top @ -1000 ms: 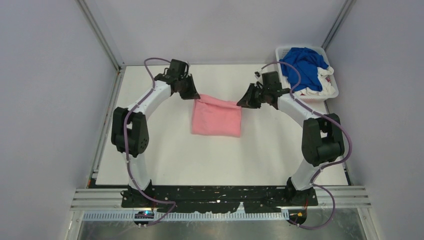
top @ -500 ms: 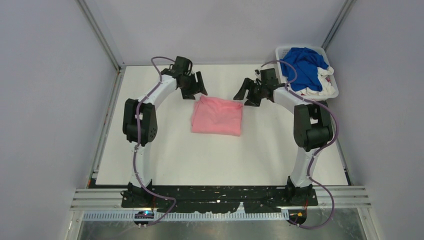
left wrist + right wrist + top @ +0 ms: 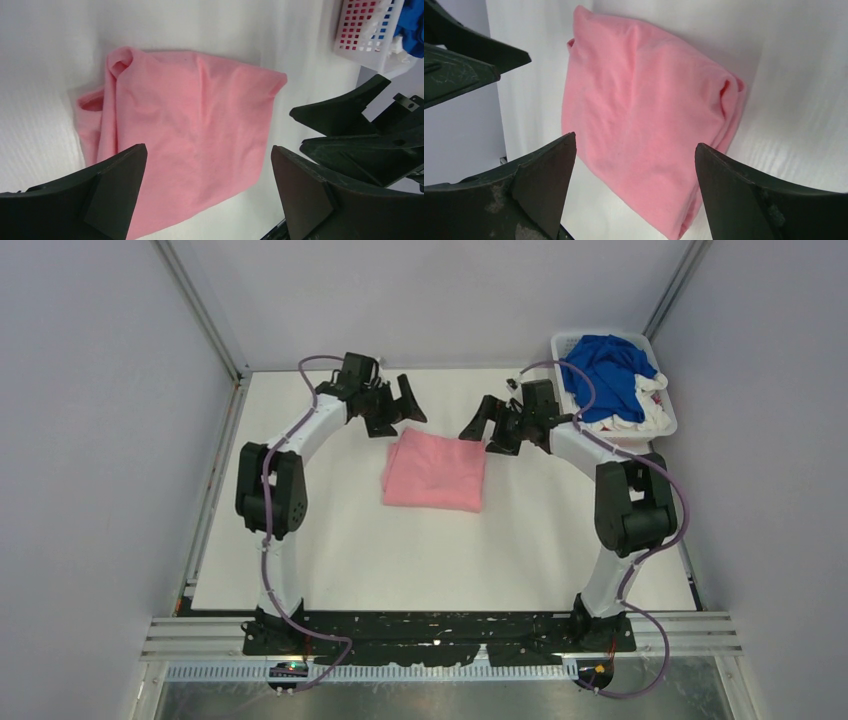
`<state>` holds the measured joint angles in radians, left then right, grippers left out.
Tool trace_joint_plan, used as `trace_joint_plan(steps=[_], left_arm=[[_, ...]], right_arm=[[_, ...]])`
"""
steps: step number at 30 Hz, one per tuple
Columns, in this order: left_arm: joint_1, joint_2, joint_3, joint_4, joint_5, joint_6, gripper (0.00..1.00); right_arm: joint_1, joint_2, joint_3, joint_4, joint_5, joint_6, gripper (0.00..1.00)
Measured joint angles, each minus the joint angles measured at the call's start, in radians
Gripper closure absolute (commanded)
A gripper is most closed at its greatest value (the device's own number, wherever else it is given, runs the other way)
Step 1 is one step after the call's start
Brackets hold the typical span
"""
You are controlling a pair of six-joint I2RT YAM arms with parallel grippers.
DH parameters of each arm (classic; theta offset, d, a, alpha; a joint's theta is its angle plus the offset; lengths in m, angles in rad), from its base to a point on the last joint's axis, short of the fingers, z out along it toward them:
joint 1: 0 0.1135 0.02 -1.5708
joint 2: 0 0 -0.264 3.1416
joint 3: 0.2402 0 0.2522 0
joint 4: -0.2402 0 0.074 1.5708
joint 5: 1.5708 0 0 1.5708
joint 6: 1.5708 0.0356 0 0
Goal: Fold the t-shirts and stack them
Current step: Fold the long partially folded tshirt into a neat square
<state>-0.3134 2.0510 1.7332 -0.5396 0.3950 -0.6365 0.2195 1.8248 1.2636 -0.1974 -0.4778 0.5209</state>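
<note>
The light pink t-shirt (image 3: 435, 472) lies folded into a rough rectangle flat on the white desk (image 3: 340, 550). It sits about midway between the left and right edges and nearer the far edge than the near one. Its top face is smooth apart from a few soft creases, and in both wrist views the stacked layers show along one side of the fold. The left gripper (image 3: 402, 418) hangs just off the shirt's far left corner with its two black fingers (image 3: 112, 187) spread wide apart and nothing between them. In its own camera the pink cloth fills the gap below the fingers without touching them. The right gripper (image 3: 483, 435) hangs just off the far right corner, facing the left one across the far edge of the shirt. Its fingers (image 3: 739, 192) are also spread wide and hold nothing, with the shirt lying below the gap. The two grippers are near each other but not touching. In the far right corner of the desk stands a white slatted basket (image 3: 664, 426). The royal blue t-shirt (image 3: 603, 370) is heaped loosely on top of its contents, and crumpled white t-shirts (image 3: 648, 406) show beneath it toward the basket's near and right sides.
</note>
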Motion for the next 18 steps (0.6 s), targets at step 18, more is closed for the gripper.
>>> trace_joint_plan(steps=[18], left_arm=[[-0.037,0.256,0.149,-0.007,0.011,-0.098,0.0]], right_arm=[[0.008,0.259,0.099,0.149,-0.093,0.08,0.05]])
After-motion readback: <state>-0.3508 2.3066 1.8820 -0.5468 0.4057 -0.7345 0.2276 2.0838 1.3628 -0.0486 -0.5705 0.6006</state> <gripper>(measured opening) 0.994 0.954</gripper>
